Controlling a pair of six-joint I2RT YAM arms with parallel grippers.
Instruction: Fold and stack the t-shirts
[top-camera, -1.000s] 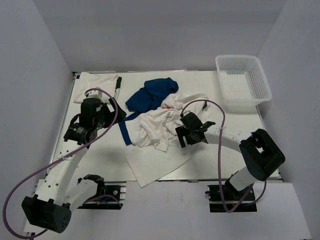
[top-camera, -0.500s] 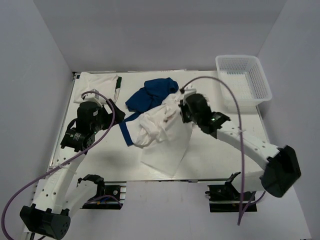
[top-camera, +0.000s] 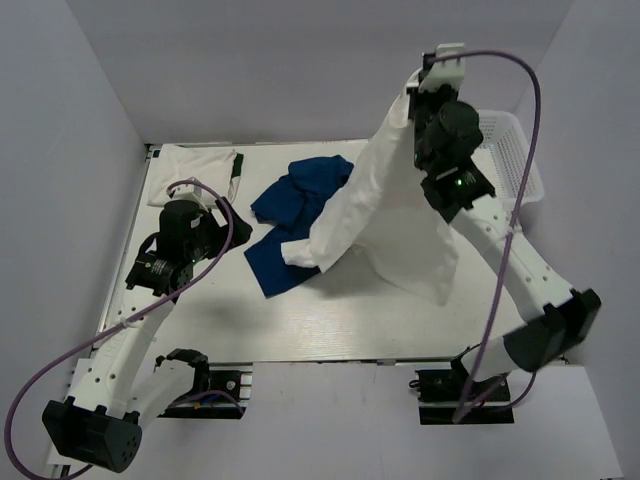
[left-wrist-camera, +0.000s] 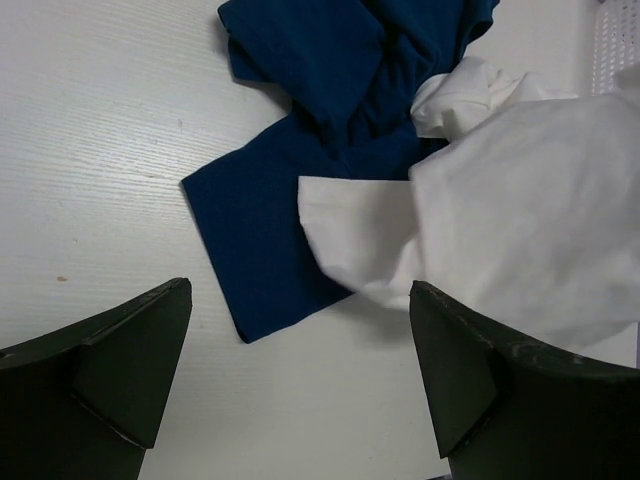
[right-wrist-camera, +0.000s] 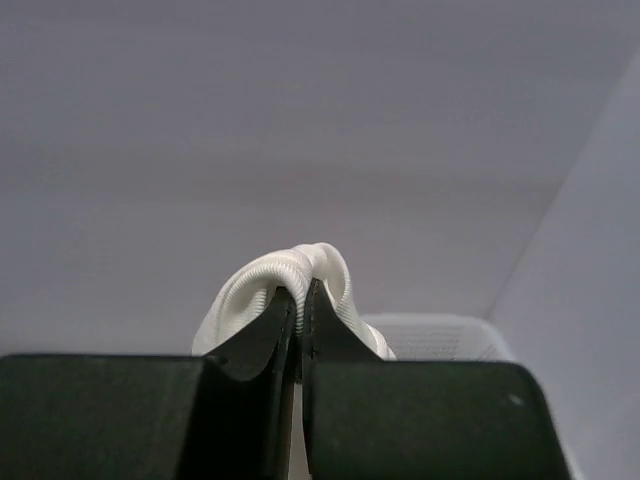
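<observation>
My right gripper is raised high at the back right, shut on a ribbed edge of a white t-shirt that hangs down from it to the table. The right wrist view shows the jaws pinched on the white fold. A royal-blue t-shirt lies crumpled mid-table, one flat part reaching toward me. My left gripper hovers just left of it, open and empty. A folded white t-shirt with dark edging lies at the back left.
A white lattice basket stands at the back right, partly behind my raised right arm, and shows low in the right wrist view. The hanging shirt's lower edge drapes over the blue one. Grey walls enclose the table.
My right gripper shut on the white t-shirt and lifted it from the pile up toward the back right, uncovering more of the blue shirt. The left arm barely moved.
</observation>
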